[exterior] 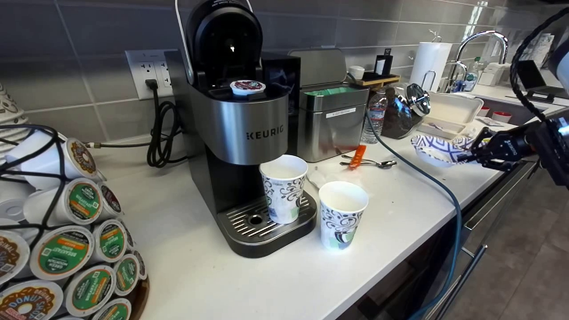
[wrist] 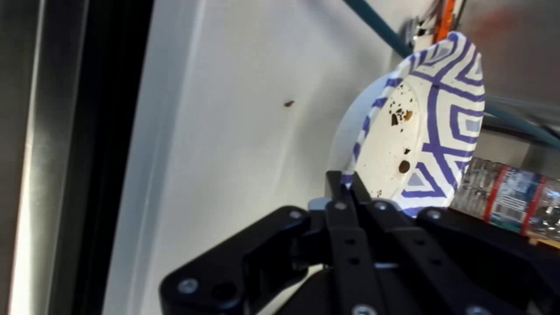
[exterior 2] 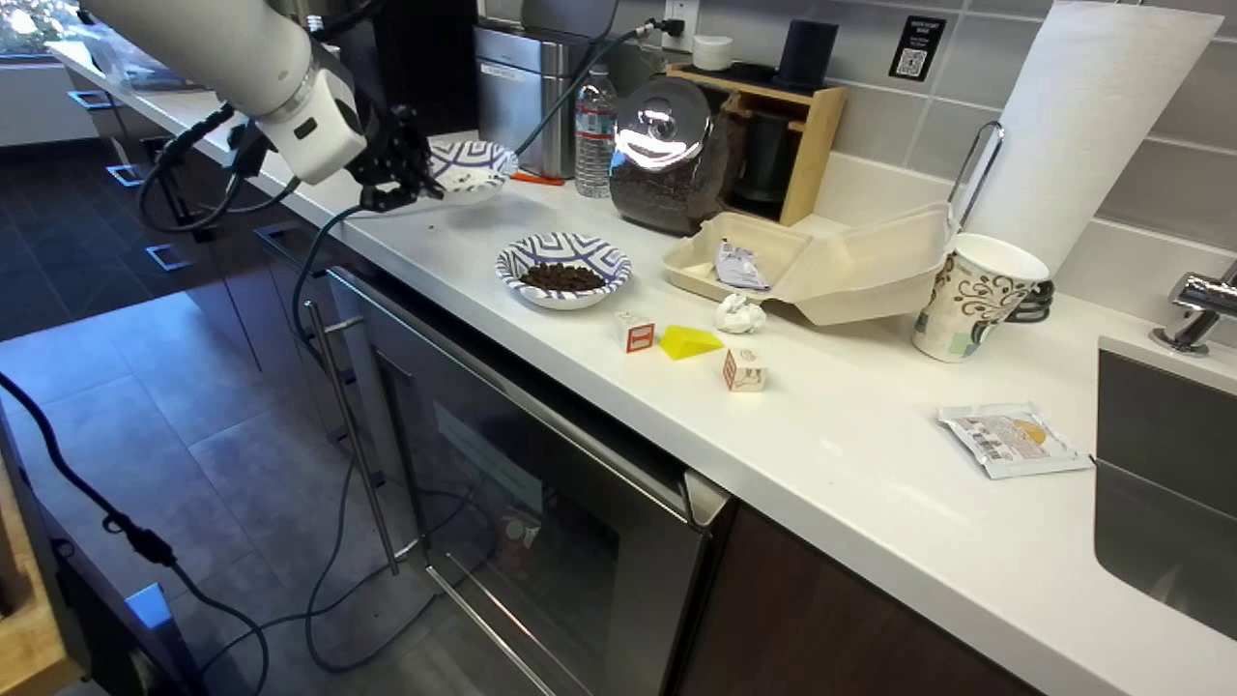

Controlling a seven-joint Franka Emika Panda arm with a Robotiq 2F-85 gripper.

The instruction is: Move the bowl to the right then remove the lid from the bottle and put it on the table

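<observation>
One bowl (wrist: pixel 446 118), rim pinched in the claw (wrist: pixel 347 180), looks raised off the table (exterior 2: pixel 831 464): step in hand's prob. the move right, set-down to go. Bottle (exterior 2: pixel 594 145) stands upright near it, claw not touching; can't make out the lid, so uncapping's prob. all to do. 2nd bowl (exterior 2: pixel 563 247) w/ dark bits sits apart.

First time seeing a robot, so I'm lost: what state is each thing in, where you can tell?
Held bowl: holds scattered specks
Claw: shut on that bowl's rim
Other bowl: holds dark pieces
Coffee maker: open, pod showing
Bin: open, green contents showing
Takeout box: open, packet inside
Bottle: upright
Paper cups: upright
Paper ball: crumpled
</observation>
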